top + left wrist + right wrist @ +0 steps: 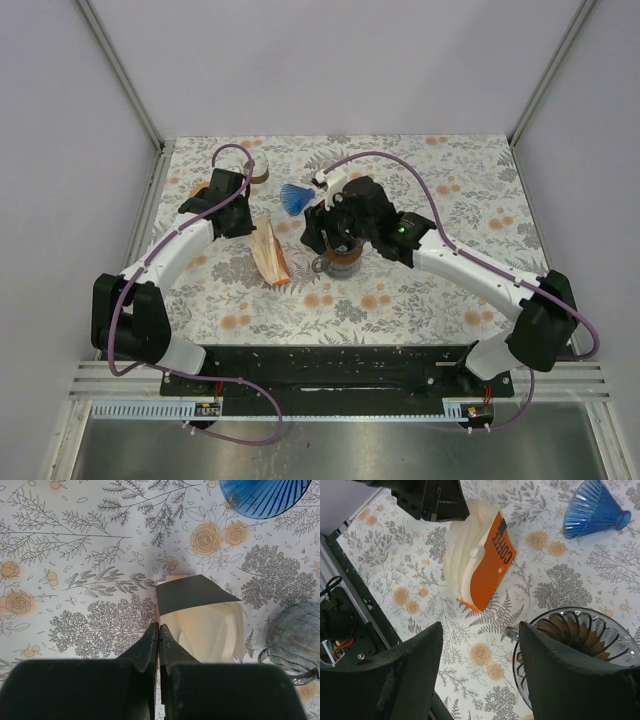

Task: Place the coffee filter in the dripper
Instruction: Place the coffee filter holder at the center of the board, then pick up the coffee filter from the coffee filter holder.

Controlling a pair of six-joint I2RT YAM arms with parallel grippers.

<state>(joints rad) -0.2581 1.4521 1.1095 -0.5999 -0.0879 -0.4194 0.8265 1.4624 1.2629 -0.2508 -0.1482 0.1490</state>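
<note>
A stack of cream coffee filters [460,555] lies in an opened orange pack [490,565] on the floral table [440,290]. The pack [270,255] is left of centre in the top view. My left gripper [159,630] is shut, its tips at the stack's [210,630] left edge beside a dark flap [195,592]; nothing visible sits between its jaws. A clear glass dripper [585,640] with dark ribs stands under my right gripper [480,650], which is open. One finger overlaps the dripper's rim; the other is over bare table. A blue dripper [592,507] lies on its side behind.
The blue dripper [295,197] lies between the two wrists in the top view, with a brown round object [258,172] behind the left wrist. White walls close in the table on three sides. A black rail [330,365] runs along the near edge.
</note>
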